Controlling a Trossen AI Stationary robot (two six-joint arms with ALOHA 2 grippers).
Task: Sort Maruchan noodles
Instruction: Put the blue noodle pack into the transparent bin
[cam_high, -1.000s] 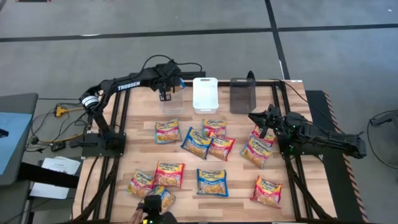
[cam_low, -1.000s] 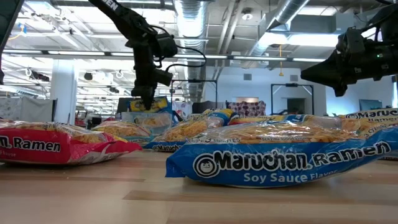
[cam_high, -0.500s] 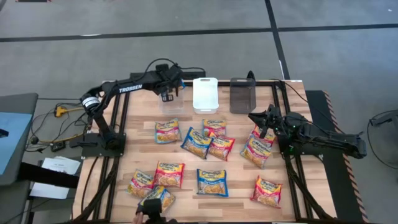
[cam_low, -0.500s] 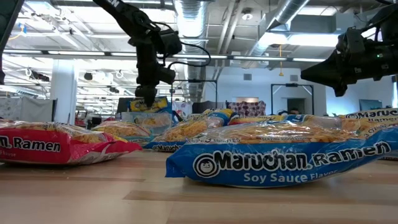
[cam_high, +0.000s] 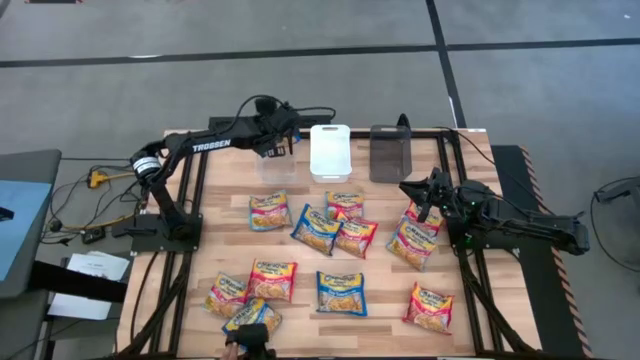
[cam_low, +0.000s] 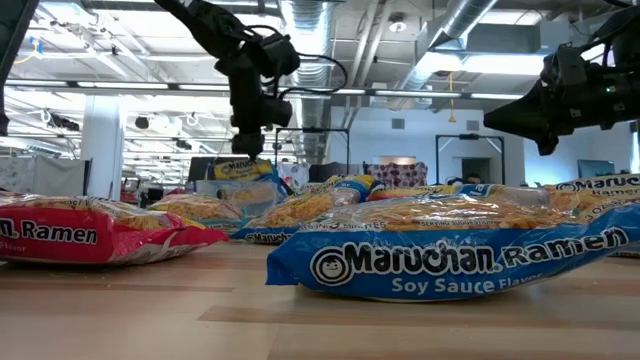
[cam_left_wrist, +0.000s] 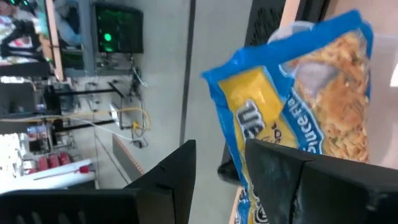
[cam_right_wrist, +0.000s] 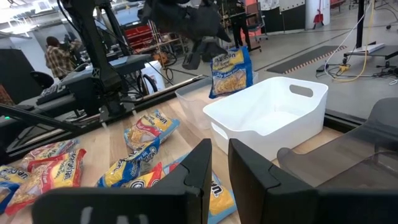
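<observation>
My left gripper (cam_right_wrist: 198, 55) is over the clear bin (cam_high: 277, 165) at the table's far edge, part open and empty, beside a blue-and-yellow Maruchan packet (cam_right_wrist: 229, 71). The packet stands in the bin, its top above the rim (cam_right_wrist: 186, 93). Several other Maruchan packets lie flat on the table: blue ones (cam_high: 342, 293) and red or pink ones (cam_high: 271, 279). My right gripper (cam_high: 415, 190) hovers part open above the packets on the right (cam_high: 412, 243) and touches none of them. My left gripper holds nothing between its two fingers, which point down from above. The dark finger (cam_left_wrist: 292, 180) hides part of the packet. The packet leans in the bin, clear of the fingers.
A white bin (cam_high: 330, 150) and a dark bin (cam_high: 390, 152) stand to the right of the clear bin along the far edge. Packets cluster mid-table (cam_high: 318, 230) and near the near edge (cam_high: 430, 305). Bare wood lies between the clusters.
My left gripper has risen away from the packet, over the clear bin. It has opened and let go of the packet. The right arm has kept still.
</observation>
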